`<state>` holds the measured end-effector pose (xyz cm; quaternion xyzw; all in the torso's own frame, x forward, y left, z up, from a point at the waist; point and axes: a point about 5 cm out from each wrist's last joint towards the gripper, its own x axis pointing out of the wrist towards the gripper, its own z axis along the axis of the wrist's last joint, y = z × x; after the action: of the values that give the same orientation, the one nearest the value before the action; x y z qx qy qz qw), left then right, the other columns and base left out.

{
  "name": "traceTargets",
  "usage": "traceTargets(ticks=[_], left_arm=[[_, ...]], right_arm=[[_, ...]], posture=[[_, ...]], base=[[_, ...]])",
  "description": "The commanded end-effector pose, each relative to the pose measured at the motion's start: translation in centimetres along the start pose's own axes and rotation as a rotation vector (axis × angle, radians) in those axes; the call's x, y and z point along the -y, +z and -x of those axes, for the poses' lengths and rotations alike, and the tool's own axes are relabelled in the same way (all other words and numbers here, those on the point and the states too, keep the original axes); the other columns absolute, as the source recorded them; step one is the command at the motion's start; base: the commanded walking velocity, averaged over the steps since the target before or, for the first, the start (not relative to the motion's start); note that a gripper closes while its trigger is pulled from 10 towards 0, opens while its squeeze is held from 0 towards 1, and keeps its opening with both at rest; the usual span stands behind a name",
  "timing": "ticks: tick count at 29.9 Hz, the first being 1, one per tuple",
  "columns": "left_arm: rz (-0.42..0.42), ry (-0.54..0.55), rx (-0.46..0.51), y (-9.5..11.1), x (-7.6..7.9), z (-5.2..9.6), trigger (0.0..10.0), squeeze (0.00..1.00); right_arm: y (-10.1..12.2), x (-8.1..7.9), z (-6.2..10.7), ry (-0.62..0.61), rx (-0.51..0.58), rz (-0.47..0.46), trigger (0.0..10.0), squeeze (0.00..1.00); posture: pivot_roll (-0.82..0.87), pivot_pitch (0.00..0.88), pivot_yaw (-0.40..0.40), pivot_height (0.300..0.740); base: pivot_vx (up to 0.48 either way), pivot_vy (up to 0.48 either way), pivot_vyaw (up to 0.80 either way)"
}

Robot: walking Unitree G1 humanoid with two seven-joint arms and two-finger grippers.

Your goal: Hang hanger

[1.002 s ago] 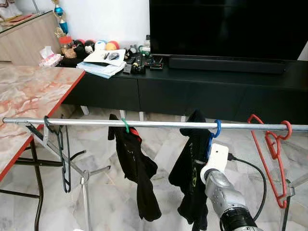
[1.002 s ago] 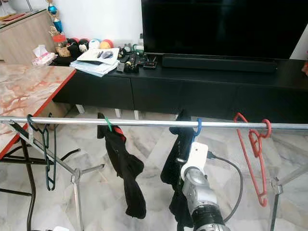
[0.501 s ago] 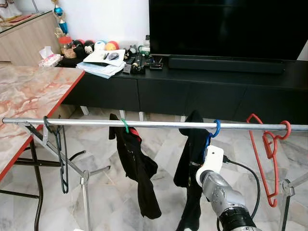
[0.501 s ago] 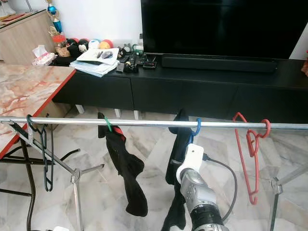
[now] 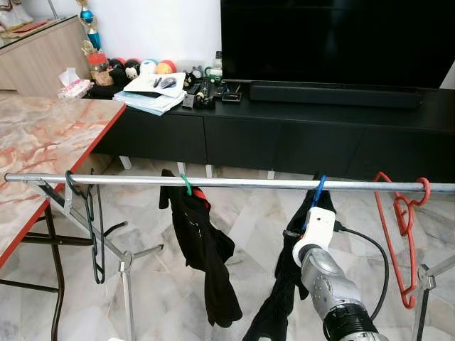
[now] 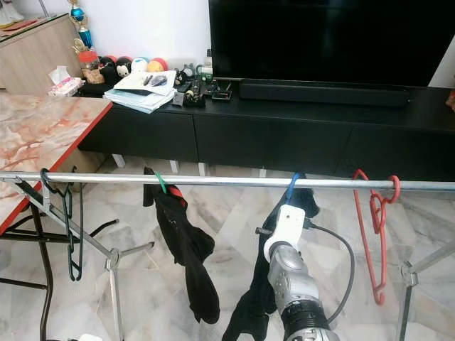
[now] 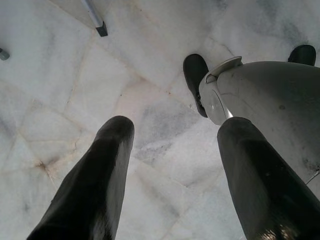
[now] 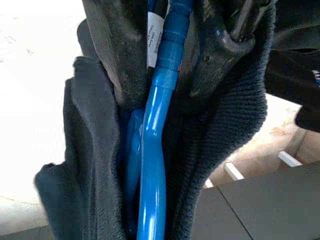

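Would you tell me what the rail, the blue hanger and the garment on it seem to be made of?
The rail looks like bare metal tube: silvery with a long highlight. The blue hanger, held between the right gripper fingers, looks like glossy plastic, perhaps a coating over wire. The dark garment looks knitted: fine ribbed loops show.

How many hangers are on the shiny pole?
4. A black hanger hangs empty at the left end, a green hanger carries dark clothes, the blue hanger is gripped by the right gripper, and a red hanger hangs empty at the right end.
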<state>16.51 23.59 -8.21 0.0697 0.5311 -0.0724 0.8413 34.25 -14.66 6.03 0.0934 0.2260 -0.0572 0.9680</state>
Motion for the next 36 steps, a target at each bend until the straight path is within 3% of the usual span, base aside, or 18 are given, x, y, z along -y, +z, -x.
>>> traceTargets(ticks=[1, 5, 11, 14, 15, 16, 17, 18, 19, 20, 36], left_arm=[[-0.01, 0.013, -0.025, -0.7, -0.5, 0.2, 10.0, 0.0], [-0.009, 0.011, -0.026, -0.7, -0.4, 0.2, 10.0, 0.0], [-0.011, 0.01, -0.027, -0.6, -0.4, 0.2, 10.0, 0.0], [-0.01, 0.01, -0.026, -0.6, -0.4, 0.2, 10.0, 0.0], [-0.009, 0.01, -0.026, -0.6, -0.4, 0.2, 10.0, 0.0], [-0.009, 0.01, -0.026, -0.6, -0.4, 0.2, 10.0, 0.0], [-0.01, 0.009, -0.026, -0.6, -0.4, 0.2, 10.0, 0.0], [-0.009, 0.01, -0.026, -0.6, -0.4, 0.2, 10.0, 0.0], [-0.009, 0.01, -0.026, -0.6, -0.4, 0.2, 10.0, 0.0], [-0.009, 0.01, -0.026, -0.6, -0.4, 0.2, 10.0, 0.0], [-0.009, 0.011, -0.026, -0.6, -0.4, 0.1, 10.0, 0.0]], right_arm=[[1.2, 0.1, -0.2, -0.037, 0.046, -0.001, 10.0, 0.0], [1.1, 1.0, -0.2, -0.099, 0.038, -0.024, 10.0, 0.0], [0.7, 0.9, -0.4, -0.096, 0.007, -0.062, 10.0, 0.0], [0.4, 0.9, -0.4, -0.105, -0.019, -0.036, 10.0, 0.0], [0.3, 0.9, -0.4, -0.105, -0.028, -0.031, 10.0, 0.16], [0.2, 0.9, -0.4, -0.105, -0.034, -0.028, 10.0, 0.16], [0.0, 1.1, -0.4, -0.117, -0.047, -0.006, 10.0, 0.3], [0.0, 1.1, -0.4, -0.121, -0.045, -0.009, 10.0, 0.22], [0.0, 1.1, -0.4, -0.121, -0.045, -0.009, 10.0, 0.22], [0.0, 1.2, -0.4, -0.122, -0.04, -0.016, 10.0, 0.0], [1.6, 1.0, -0.7, -0.108, 0.047, -0.025, 10.0, 0.0]], posture=[[0.07, 0.058, 0.07, 0.74], [0.07, 0.057, 0.071, 0.74], [0.07, 0.056, 0.07, 0.74], [0.07, 0.056, 0.069, 0.74], [0.07, 0.056, 0.069, 0.74], [0.07, 0.056, 0.069, 0.74], [0.07, 0.056, 0.069, 0.74], [0.07, 0.055, 0.069, 0.74], [0.07, 0.055, 0.069, 0.74], [0.07, 0.055, 0.069, 0.74], [0.08, 0.054, 0.068, 0.74]], base=[[0.0, 0.0, 0.0], [0.0, 0.0, 0.0], [0.0, 0.0, 0.0], [0.0, 0.0, 0.0], [0.0, 0.0, 0.0], [0.0, 0.0, 0.0], [0.0, 0.0, 0.0], [0.0, 0.0, 0.0], [0.0, 0.0, 0.0], [0.0, 0.0, 0.0], [0.0, 0.0, 0.0]])
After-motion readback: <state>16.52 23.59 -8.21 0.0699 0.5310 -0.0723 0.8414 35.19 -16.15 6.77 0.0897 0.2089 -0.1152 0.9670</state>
